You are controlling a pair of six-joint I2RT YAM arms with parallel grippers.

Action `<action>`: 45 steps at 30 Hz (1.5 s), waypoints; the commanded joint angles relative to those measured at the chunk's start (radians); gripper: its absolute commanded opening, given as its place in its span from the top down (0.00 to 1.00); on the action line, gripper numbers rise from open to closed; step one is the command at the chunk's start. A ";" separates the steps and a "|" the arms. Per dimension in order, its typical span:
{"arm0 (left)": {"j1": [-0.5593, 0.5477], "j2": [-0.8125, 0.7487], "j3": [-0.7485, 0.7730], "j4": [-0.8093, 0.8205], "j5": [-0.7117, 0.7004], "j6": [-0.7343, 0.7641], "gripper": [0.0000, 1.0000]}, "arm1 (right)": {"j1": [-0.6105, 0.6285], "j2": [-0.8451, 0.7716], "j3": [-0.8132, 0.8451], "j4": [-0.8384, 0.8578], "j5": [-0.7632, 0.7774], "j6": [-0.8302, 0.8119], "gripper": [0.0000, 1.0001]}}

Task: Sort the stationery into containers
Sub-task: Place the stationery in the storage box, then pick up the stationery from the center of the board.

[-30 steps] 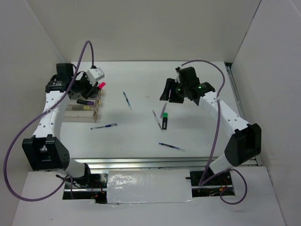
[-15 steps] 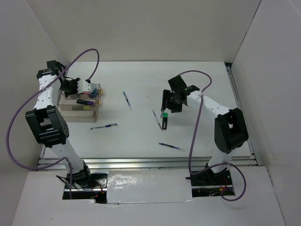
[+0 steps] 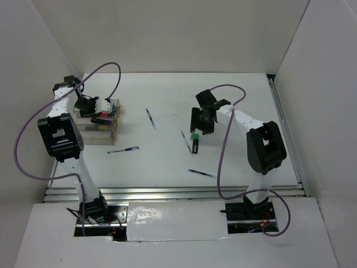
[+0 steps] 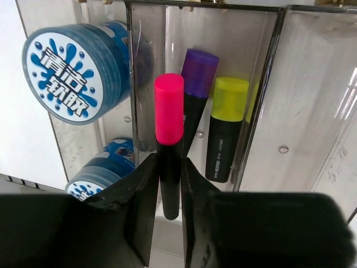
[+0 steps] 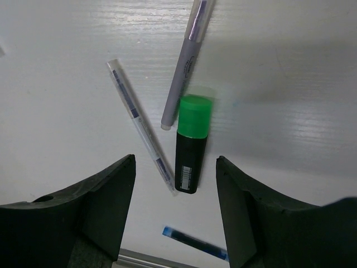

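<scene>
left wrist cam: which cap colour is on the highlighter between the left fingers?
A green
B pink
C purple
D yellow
B: the pink highlighter stands between the fingers of the left gripper. The purple highlighter and yellow highlighter lie behind it in the organizer box, and the green highlighter lies out on the table.

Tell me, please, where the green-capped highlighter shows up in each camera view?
Top view: the green-capped highlighter lies on the table right of centre, just below the right gripper in the picture.
Right wrist view: mid-frame, between the gripper's fingers, cap towards the top.
Left wrist view: not in it.
Shared landmark: the thin clear pen just left of it.
</scene>
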 commanded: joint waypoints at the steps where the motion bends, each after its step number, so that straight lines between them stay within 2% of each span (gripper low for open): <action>1: -0.002 0.003 0.024 -0.018 0.012 -0.001 0.67 | -0.005 0.032 0.053 -0.035 0.030 0.019 0.34; 2: -0.007 0.003 0.015 -0.013 0.004 -0.002 0.60 | -0.005 0.036 0.053 -0.037 0.030 0.021 0.33; 3: -0.007 0.001 0.012 -0.018 0.003 0.001 0.58 | -0.003 0.039 0.048 -0.035 0.030 0.021 0.33; 4: -0.012 0.003 0.010 -0.016 0.003 0.001 0.45 | -0.003 0.041 0.045 -0.035 0.030 0.022 0.33; 5: -0.013 -0.002 0.007 -0.010 0.001 -0.013 0.39 | -0.002 0.041 0.042 -0.032 0.030 0.022 0.33; 6: -0.013 -0.002 0.006 -0.007 -0.002 -0.020 0.38 | -0.002 0.044 0.039 -0.032 0.030 0.019 0.33; 11: -0.009 -0.016 0.078 -0.035 0.047 -0.079 0.37 | -0.002 0.038 0.040 -0.032 0.061 0.019 0.34; 14: 0.008 -0.075 0.162 -0.038 0.177 -0.181 0.40 | 0.003 0.010 0.025 -0.023 0.069 0.018 0.37; 15: 0.011 -0.126 0.191 -0.007 0.259 -0.289 0.42 | 0.009 0.004 0.016 -0.018 0.075 0.016 0.38; 16: 0.013 -0.163 0.193 0.032 0.297 -0.290 0.44 | 0.011 -0.002 0.013 -0.018 0.079 0.019 0.38; 17: 0.010 -0.196 0.185 0.097 0.320 -0.488 0.46 | 0.014 -0.002 0.008 -0.014 0.082 0.019 0.40; 18: 0.008 -0.236 0.172 0.163 0.332 -0.601 0.47 | 0.017 0.001 0.007 -0.014 0.098 0.019 0.40; 19: -0.004 -0.322 0.128 0.277 0.338 -0.795 0.47 | 0.026 0.006 0.013 -0.012 0.104 0.015 0.42; 20: -0.005 -0.367 0.097 0.330 0.339 -0.876 0.47 | 0.031 0.022 0.019 -0.015 0.112 0.013 0.42; 21: -0.010 -0.419 -0.001 0.382 0.343 -0.937 0.40 | 0.040 0.033 0.026 -0.020 0.137 0.016 0.44; 22: -0.015 -0.528 -0.066 0.557 0.316 -1.123 0.39 | 0.040 0.044 0.028 -0.023 0.148 0.016 0.45; 23: -0.016 -0.581 -0.128 0.639 0.285 -1.231 0.36 | 0.043 0.059 0.024 -0.024 0.155 0.016 0.46; 24: -0.013 -0.688 -0.252 0.707 0.274 -1.301 0.18 | 0.044 0.067 0.020 -0.023 0.161 0.018 0.46; 25: -0.007 -0.735 -0.305 0.753 0.291 -1.396 0.05 | 0.049 0.075 0.019 -0.020 0.165 0.018 0.47; 26: -0.007 -0.769 -0.306 0.816 0.297 -1.437 0.01 | 0.049 0.091 0.017 -0.021 0.173 0.019 0.47; 27: -0.007 -0.825 -0.306 0.824 0.299 -1.493 0.01 | 0.055 0.104 0.022 -0.026 0.176 0.018 0.47; 28: -0.007 -0.826 -0.404 0.826 0.299 -1.522 0.01 | 0.057 0.130 0.025 -0.030 0.178 0.022 0.47; 30: -0.021 -0.868 -0.414 0.801 0.308 -1.594 0.01 | 0.057 0.151 0.040 -0.037 0.176 0.021 0.47; 34: -0.024 -0.890 -0.422 0.723 0.372 -1.611 0.01 | 0.067 0.194 0.050 -0.041 0.181 0.022 0.47; 38: -0.044 -0.922 -0.473 0.726 0.354 -1.622 0.01 | 0.078 0.219 0.051 -0.037 0.179 0.021 0.49; 40: -0.051 -0.930 -0.490 0.729 0.352 -1.627 0.01 | 0.077 0.231 0.054 -0.038 0.178 0.022 0.53; 41: -0.062 -0.928 -0.497 0.725 0.352 -1.616 0.01 | 0.077 0.231 0.054 -0.038 0.176 0.022 0.60; 45: -0.090 -0.916 -0.517 0.689 0.352 -1.610 0.03 | 0.074 0.204 0.031 -0.037 0.161 0.018 0.76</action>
